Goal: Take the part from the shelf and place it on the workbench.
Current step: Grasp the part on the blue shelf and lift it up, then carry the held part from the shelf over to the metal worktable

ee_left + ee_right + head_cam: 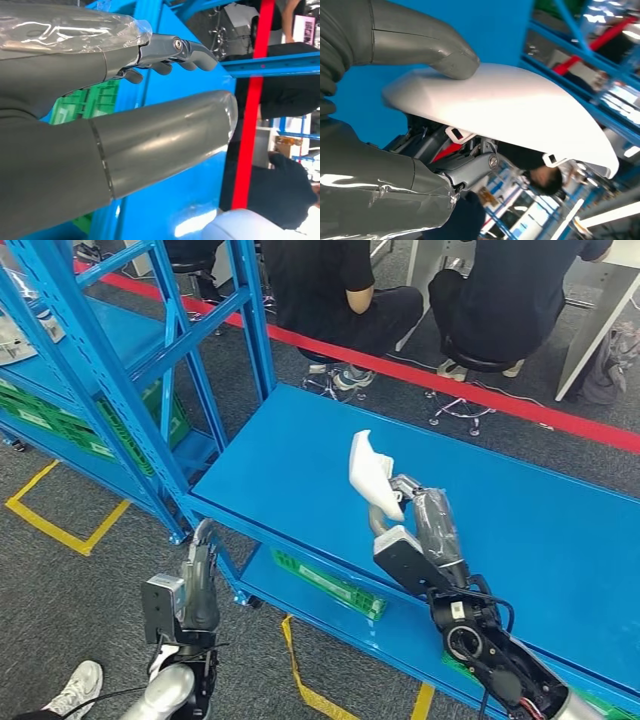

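Note:
A white moulded part (373, 472) hangs above the blue workbench top (302, 470), held by my right hand (407, 508). In the right wrist view the thumb (433, 47) presses on the part's smooth white shell (501, 107) while darker fingers (471, 167) close under it. My left hand (198, 575) hangs low beside the workbench's near left corner, holding nothing. In the left wrist view its thumb (162, 135) and fingers (177, 52) stand apart with only air between them.
A blue shelf rack (113, 370) with green crates (143, 425) stands at the left. Another green crate (328, 583) lies on the workbench's lower level. People sit behind a red barrier tape (453, 390). A shoe (75, 688) shows near my left arm.

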